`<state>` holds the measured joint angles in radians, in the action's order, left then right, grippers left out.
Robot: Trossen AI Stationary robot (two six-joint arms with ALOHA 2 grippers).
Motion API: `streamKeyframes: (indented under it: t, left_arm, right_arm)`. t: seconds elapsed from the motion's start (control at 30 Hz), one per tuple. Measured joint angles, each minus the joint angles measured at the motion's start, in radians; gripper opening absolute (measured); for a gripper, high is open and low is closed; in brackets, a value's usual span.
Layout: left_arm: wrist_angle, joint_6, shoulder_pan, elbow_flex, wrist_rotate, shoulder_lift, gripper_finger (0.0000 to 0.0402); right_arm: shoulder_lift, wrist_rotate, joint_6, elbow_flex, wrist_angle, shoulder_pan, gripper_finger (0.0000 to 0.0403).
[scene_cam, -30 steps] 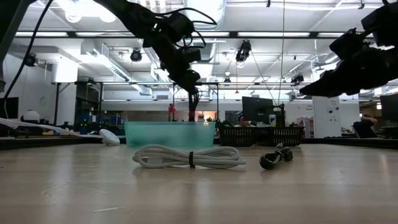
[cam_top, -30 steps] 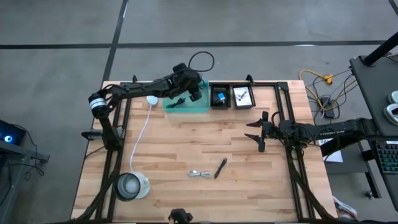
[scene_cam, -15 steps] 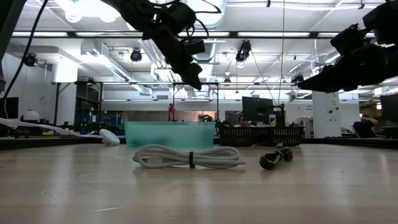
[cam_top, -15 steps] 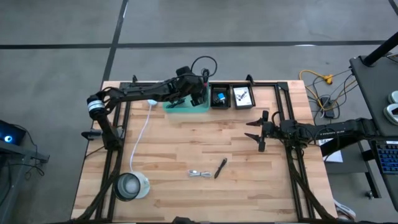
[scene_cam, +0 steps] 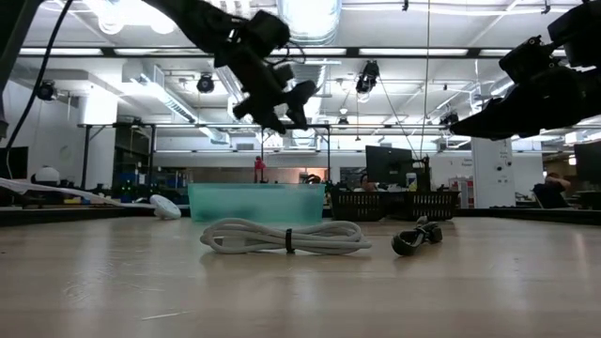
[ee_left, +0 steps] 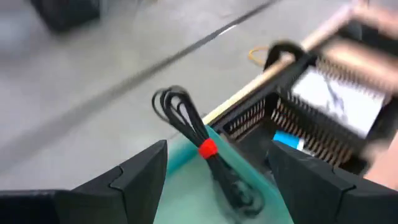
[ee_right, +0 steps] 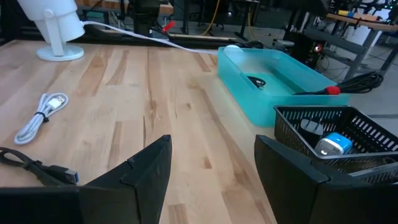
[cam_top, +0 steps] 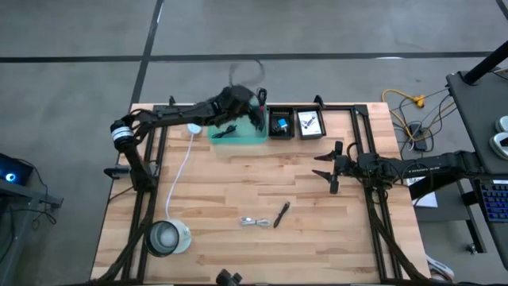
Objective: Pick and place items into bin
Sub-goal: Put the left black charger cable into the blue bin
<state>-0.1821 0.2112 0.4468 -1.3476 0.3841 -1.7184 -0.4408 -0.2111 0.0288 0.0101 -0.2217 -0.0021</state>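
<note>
- Near edge of the wooden counter (cam_top: 238, 183): coiled silvery-white cable (cam_top: 254, 222) and black cable (cam_top: 281, 214) lie just beside each other, untouched; both not yet binned.
- White lamp-like device (cam_top: 165, 237) sits at the near left corner, with the long white cord (cam_top: 181, 171) running from it toward the far side.
- Right gripper (cam_top: 329, 168) waits above the counter's right side, jaws spread, holding nothing; same pose as half a second ago.
- Far edge: translucent teal plastic bin (cam_top: 238, 132), with two black mesh baskets (cam_top: 295, 123) just beside it.
- Change: left gripper (cam_top: 252, 114) has swung back over the bin's far right corner, and the black looped cable with red tie (ee_left: 205, 163), which a moment ago was at the gripper's fingers, now lies draped across the bin's far rim, loop hanging outside, plug end inside.
- Left jaws are spread, apart from the cable, so it reads as just released.
- Judgement: one item is roughly delivered but could slip out; two cables are left.
</note>
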Motion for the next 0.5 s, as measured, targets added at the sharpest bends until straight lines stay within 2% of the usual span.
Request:
streamKeyframes:
  t: [0.07,0.17,0.4,0.5]
  left_arm:
    - [0.0,0.15,0.032,0.0,-0.069,-0.001,0.0262]
    - [0.015,0.252,0.062,0.001,-0.105,-0.008,0.0262]
    - [0.198,0.247,0.079,0.001,-0.123,-0.107,0.0262]
    - [0.24,0.201,0.079,-0.028,-0.121,-0.161,0.0262]
  right_arm:
    - [0.0,0.0,0.0,0.0,0.0,0.0,0.0215]
    - [0.0,0.0,0.001,0.0,-0.001,0.0,0.0215]
    - [0.0,0.0,0.024,0.0,-0.01,0.0,0.0215]
    - [0.0,-0.001,0.027,0.0,-0.018,0.0,0.0215]
